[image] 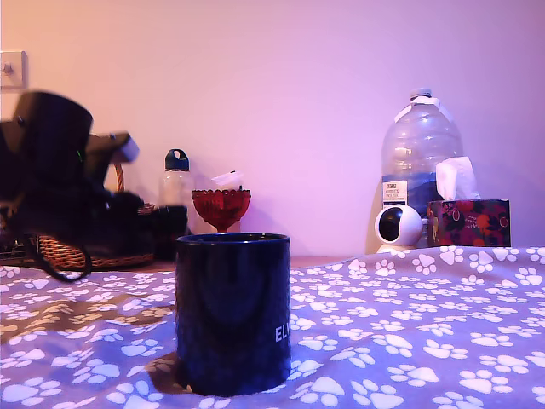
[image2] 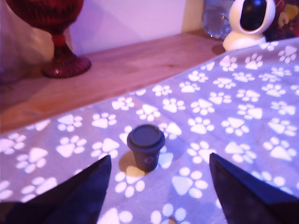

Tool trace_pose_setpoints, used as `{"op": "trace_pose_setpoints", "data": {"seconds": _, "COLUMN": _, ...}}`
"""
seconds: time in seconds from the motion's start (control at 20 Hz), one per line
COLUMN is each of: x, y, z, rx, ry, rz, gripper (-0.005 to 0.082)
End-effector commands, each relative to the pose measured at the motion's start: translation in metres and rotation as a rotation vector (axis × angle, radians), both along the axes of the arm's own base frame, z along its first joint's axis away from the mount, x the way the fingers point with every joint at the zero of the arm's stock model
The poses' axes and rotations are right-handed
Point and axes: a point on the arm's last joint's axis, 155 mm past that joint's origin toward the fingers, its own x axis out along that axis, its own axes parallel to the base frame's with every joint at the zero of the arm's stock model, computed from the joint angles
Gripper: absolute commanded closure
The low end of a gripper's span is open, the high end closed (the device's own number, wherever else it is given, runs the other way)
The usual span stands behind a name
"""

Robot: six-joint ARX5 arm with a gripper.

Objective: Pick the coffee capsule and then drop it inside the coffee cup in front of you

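Blue coffee capsule [image2: 146,148] stands unpicked on the paw-print cloth [image2: 243,116]; our gripper [image2: 159,193] is spread wide, nearing it. Grasp, carry, drop into coffee cup [image: 232,311] all remain.

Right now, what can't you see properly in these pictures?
- The coffee capsule: missing from the exterior view, probably hidden behind the coffee cup.
- Inside the cup: the exterior view looks from too low.
- The gripper: the wrist view's edge cuts off everything but two fingertips, spread apart.
- The arm: dark and blurred in the exterior view.
- The cup's white lettering: partly turned out of sight.
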Motion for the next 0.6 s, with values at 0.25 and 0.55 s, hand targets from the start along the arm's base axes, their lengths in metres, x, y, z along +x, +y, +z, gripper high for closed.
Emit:
{"op": "trace_pose_setpoints", "data": {"seconds": 0.25, "x": 0.021, "y": -0.008, "z": -0.022, "rx": 0.015, "ry": 0.039, "rz": -0.009, "gripper": 0.016}}
{"op": "trace_pose_setpoints", "data": {"seconds": 0.55, "x": 0.04, "y": -0.015, "z": -0.037, "rx": 0.027, "ry": 0.074, "rz": -0.009, "gripper": 0.016}}
